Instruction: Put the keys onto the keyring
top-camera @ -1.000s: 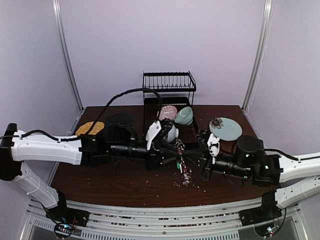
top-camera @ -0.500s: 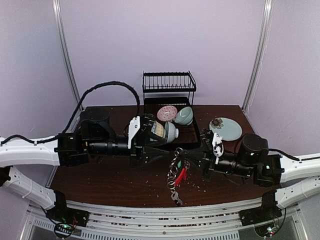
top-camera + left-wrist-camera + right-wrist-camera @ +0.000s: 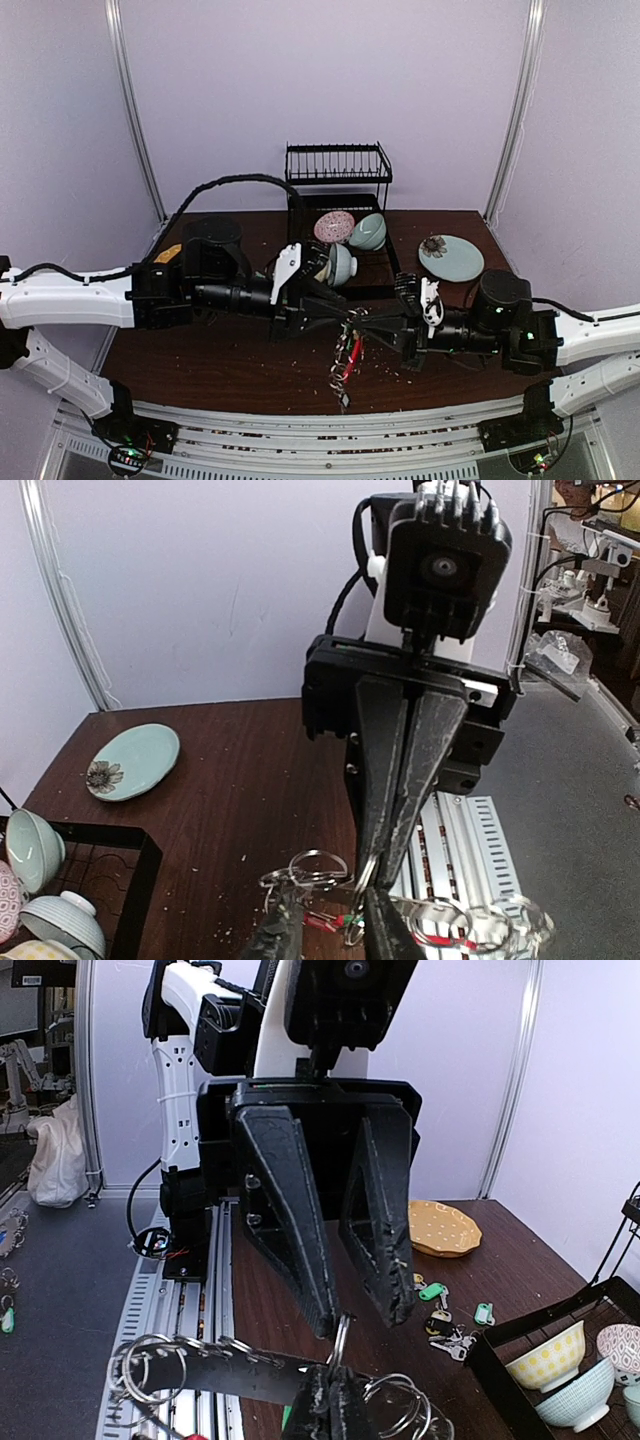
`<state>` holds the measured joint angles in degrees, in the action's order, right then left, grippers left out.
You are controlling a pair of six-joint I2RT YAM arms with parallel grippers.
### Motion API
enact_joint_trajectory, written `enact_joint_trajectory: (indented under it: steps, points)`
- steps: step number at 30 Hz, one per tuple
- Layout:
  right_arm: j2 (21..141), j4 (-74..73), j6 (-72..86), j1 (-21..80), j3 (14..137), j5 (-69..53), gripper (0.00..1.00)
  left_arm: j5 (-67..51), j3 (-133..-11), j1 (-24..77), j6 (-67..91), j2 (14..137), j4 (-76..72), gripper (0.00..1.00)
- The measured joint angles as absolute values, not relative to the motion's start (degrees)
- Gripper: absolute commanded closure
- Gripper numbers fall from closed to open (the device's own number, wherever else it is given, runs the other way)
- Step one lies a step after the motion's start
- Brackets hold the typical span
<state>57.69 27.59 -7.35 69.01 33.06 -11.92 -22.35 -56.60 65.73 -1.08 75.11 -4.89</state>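
Observation:
The keyring [image 3: 345, 360] hangs above the table's front middle, its red sleeve showing, with many small split rings. My right gripper [image 3: 374, 322] is shut on one split ring [image 3: 340, 1342] of it; its own fingers [image 3: 335, 1400] pinch that ring upright. My left gripper [image 3: 338, 316] faces it from the left and stands open, its jaws either side of that ring, one fingertip [image 3: 325, 1322] touching it. In the left wrist view red and green tags [image 3: 335, 922] hang between my left fingers. Loose keys [image 3: 445, 1320] with green tags lie on the table near the rack.
A black dish rack [image 3: 338, 200] stands at the back with bowls [image 3: 366, 232] in its tray. A teal plate [image 3: 451, 258] lies at the right and a yellow plate [image 3: 440, 1228] at the left. Crumbs dot the brown table [image 3: 250, 370].
My left arm pulled back left, then came right again to the keyring, its jaws narrower. The keyring swung a little left and lower in my right gripper.

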Motion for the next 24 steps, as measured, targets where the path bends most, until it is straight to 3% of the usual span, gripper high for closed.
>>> enact_joint_trajectory:
  steps: [10,15,19,24]
  points:
    - [57.71,27.51,-7.62,68.97,33.06,-12.29,1.00,-23.24,-56.84,66.32,-1.30,76.23,-4.86,1.00]
    - [57.71,27.05,-7.70,68.75,33.06,-12.25,1.00,-23.18,-56.93,66.43,-1.65,76.29,-4.40,1.00]
    - [57.52,25.96,-7.99,68.75,33.12,-11.31,0.75,-22.33,-56.93,66.61,-1.98,76.27,-3.90,1.00]
    - [55.24,18.52,-10.15,68.45,34.30,-8.73,0.72,-15.49,-58.96,67.20,-4.21,76.05,3.99,1.00]
